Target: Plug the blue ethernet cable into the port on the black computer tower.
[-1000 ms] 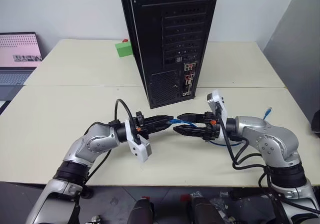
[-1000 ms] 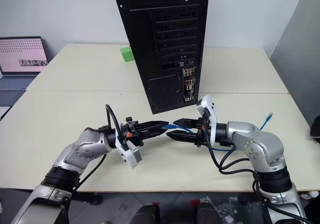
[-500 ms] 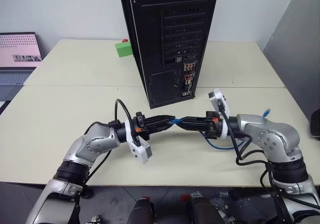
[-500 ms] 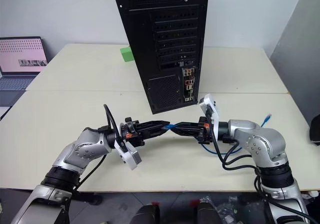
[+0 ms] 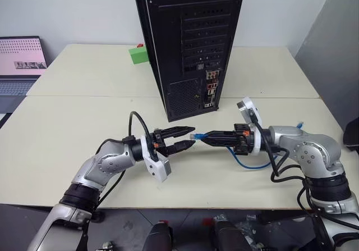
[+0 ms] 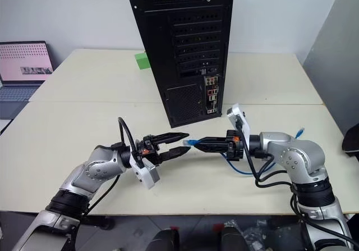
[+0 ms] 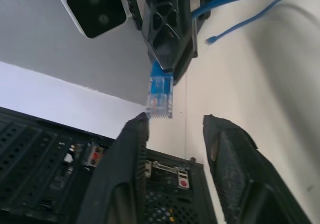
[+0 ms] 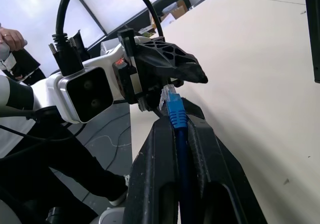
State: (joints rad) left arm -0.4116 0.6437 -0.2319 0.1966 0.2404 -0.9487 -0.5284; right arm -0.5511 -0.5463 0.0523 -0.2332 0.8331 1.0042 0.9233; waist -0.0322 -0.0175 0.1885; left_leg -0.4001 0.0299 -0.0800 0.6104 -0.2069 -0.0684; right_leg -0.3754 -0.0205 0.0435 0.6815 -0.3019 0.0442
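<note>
Blue ethernet cable (image 5: pixel 193 135) clamped level in right tool (image 5: pixel 206 138), plug pointing left between parted left tool (image 5: pixel 189 136) fingers.

The black computer tower (image 5: pixel 188 43) stands upright at twelve o'clock on the tabletop (image 5: pixel 73 127), its rear panel showing horizontal slot covers, a mesh grille low down and a column of small coloured connectors; the port (image 5: pixel 208 104) sits near the bottom of that cluster. The blue ethernet cable (image 5: pixel 247 162) is thin and bright blue; one clear plug (image 5: pixel 194 135) is raised off the tabletop at six o'clock of the tower, pointing toward nine o'clock. Its slack loops at four o'clock, the far end (image 5: pixel 301 125) lying near three o'clock.
</note>
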